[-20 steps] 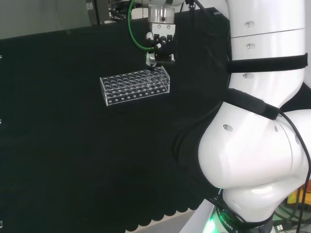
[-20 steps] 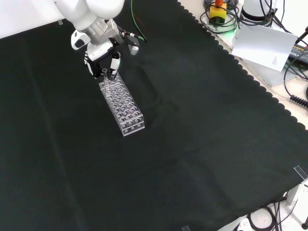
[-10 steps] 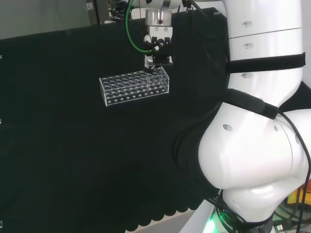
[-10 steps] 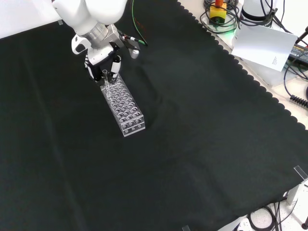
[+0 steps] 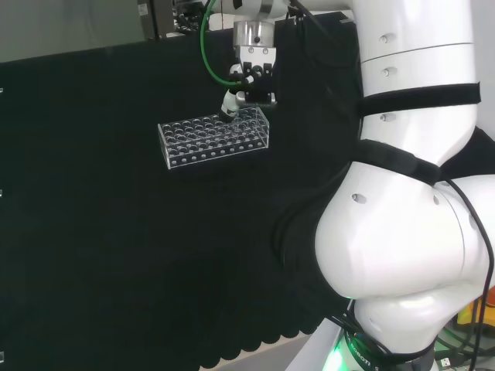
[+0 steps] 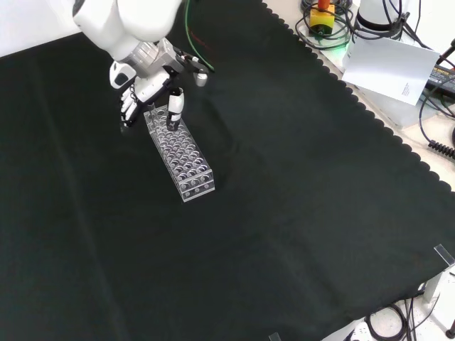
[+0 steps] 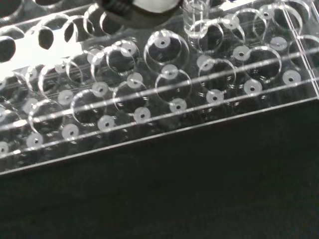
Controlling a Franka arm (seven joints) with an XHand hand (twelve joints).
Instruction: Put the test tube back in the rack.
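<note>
A clear plastic rack (image 5: 215,139) with several rows of holes lies on the black cloth. In the front view the rack (image 6: 182,153) runs away from the camera, with the hand (image 6: 146,79) over its far end. The hand's fingers (image 6: 128,108) are spread apart, one side beside the rack and the thumb (image 6: 174,116) over it. In the head view the hand (image 5: 249,77) hangs above the rack's right end. The wrist view looks down on the rack (image 7: 149,117), where a clear test tube (image 7: 196,17) stands upright in a hole near one end, free of the fingers.
The arm's white links (image 5: 410,232) stand at the right of the head view, and a green cable (image 5: 204,46) loops behind the hand. In the front view a white sheet (image 6: 389,64) and cables lie beyond the cloth's scalloped edge (image 6: 341,92).
The fingers, closed together round the tube at the rack's far end earlier, have spread apart. The hand has shifted slightly along the rack.
</note>
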